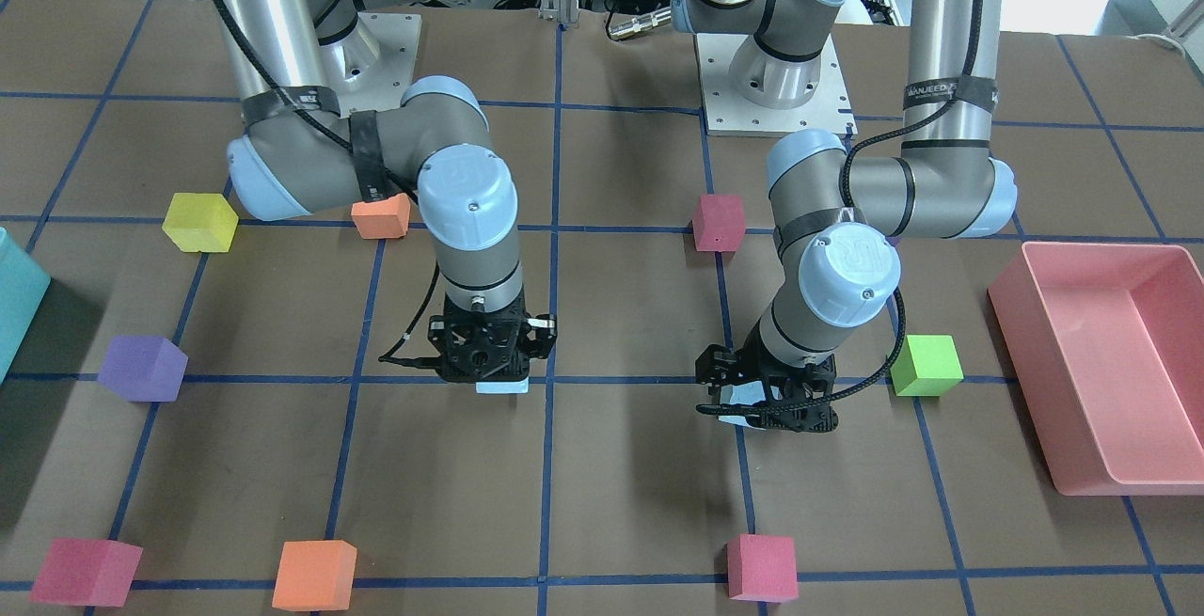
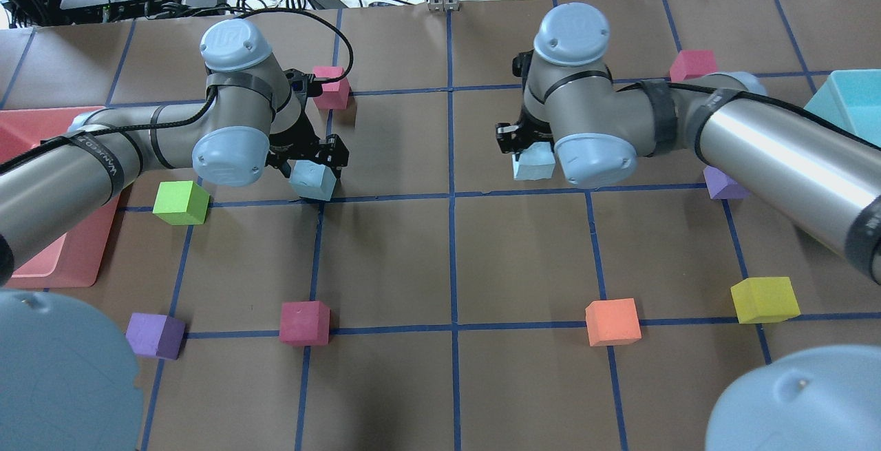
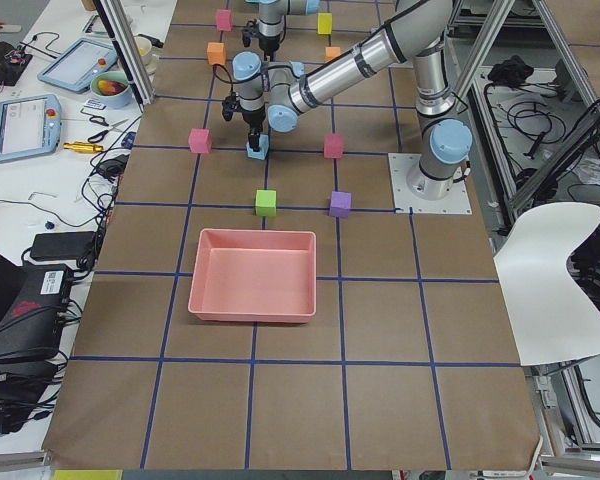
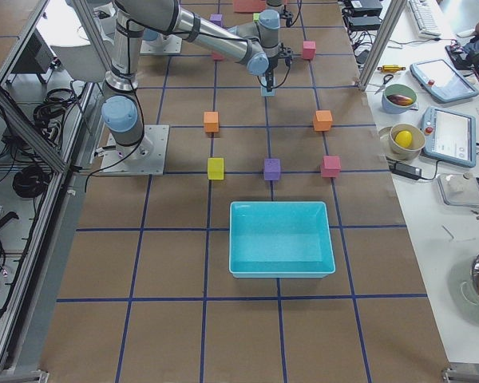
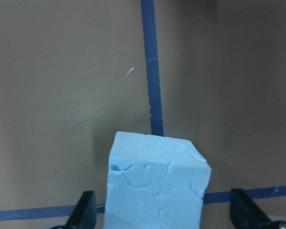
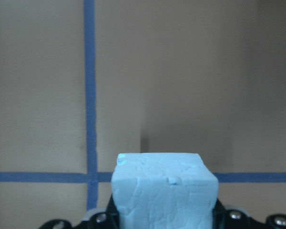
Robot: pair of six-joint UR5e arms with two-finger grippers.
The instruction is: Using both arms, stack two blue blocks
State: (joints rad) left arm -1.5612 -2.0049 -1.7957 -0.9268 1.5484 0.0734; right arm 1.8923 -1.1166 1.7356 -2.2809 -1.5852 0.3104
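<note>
Two pale blue blocks show. One blue block [image 2: 314,181] sits tilted by a tape crossing at left of centre. My left gripper [image 2: 311,167] is down over it. In the left wrist view its fingers [image 5: 84,211] stand on either side of the block [image 5: 155,186] with small gaps, so it is open. The other blue block [image 2: 533,163] is between the jaws of my right gripper [image 2: 526,149]. In the right wrist view this block [image 6: 163,191] fills the gap, so the gripper is shut on it. The two blocks are about one grid square apart.
A green cube [image 2: 180,202] and a pink tray [image 2: 62,258] lie by the left arm. A pink cube [image 2: 330,86] is just beyond the left gripper. A purple cube [image 2: 723,182], a teal bin [image 2: 846,103], and orange [image 2: 612,321] and yellow [image 2: 764,299] cubes are on the right.
</note>
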